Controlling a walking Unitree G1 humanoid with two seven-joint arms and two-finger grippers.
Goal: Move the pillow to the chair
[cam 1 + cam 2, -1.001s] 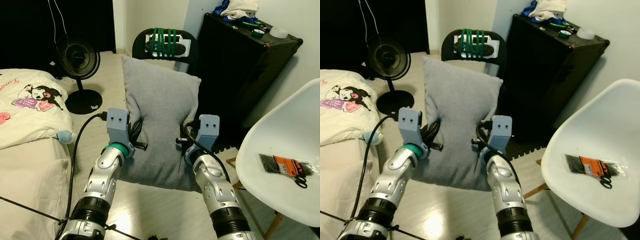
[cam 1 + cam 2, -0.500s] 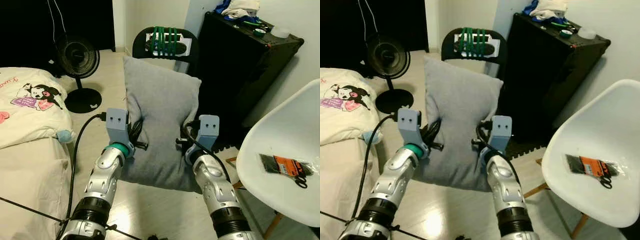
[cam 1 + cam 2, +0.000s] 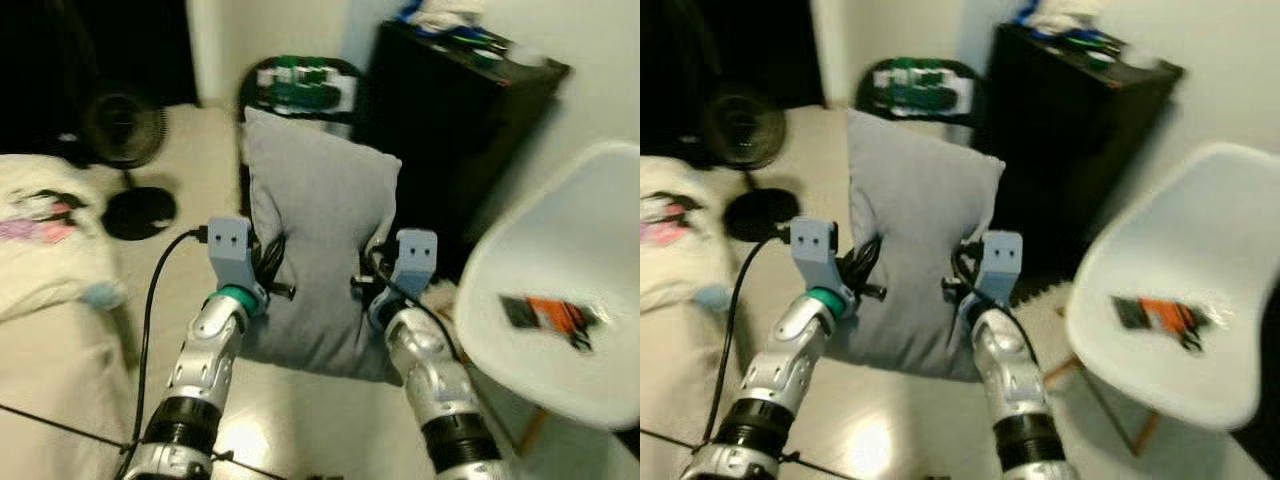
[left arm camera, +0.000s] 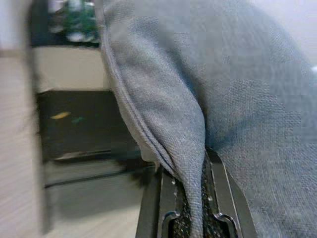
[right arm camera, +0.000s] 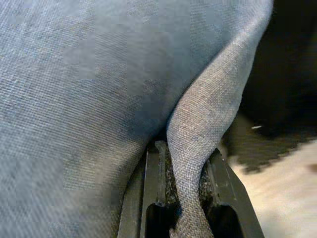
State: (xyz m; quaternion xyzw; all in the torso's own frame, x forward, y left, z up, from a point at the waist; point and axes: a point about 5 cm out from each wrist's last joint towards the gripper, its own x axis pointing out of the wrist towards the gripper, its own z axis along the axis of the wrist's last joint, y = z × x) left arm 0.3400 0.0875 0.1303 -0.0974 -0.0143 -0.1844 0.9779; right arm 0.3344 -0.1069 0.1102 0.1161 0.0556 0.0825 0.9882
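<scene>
A grey pillow (image 3: 318,250) hangs upright in front of me, held by both side edges. My left gripper (image 4: 192,208) is shut on a fold of its left edge, and my right gripper (image 5: 184,198) is shut on a fold of its right edge. In the head views the two arms (image 3: 215,340) (image 3: 425,360) reach up to the pillow from below. A white shell chair (image 3: 570,290) stands at the right, with a flat black-and-orange packet (image 3: 545,313) lying on its seat.
A tall black cabinet (image 3: 455,120) with clutter on top stands behind the pillow. A dark chair back with green bands (image 3: 300,85) is farther off. A floor fan (image 3: 125,130) and a bed with a printed cover (image 3: 45,220) lie to the left. Pale floor runs below.
The whole picture has shifted left and blurred, so the camera has turned right. The chair now sits nearer the centre. Both grippers keep their hold on the pillow.
</scene>
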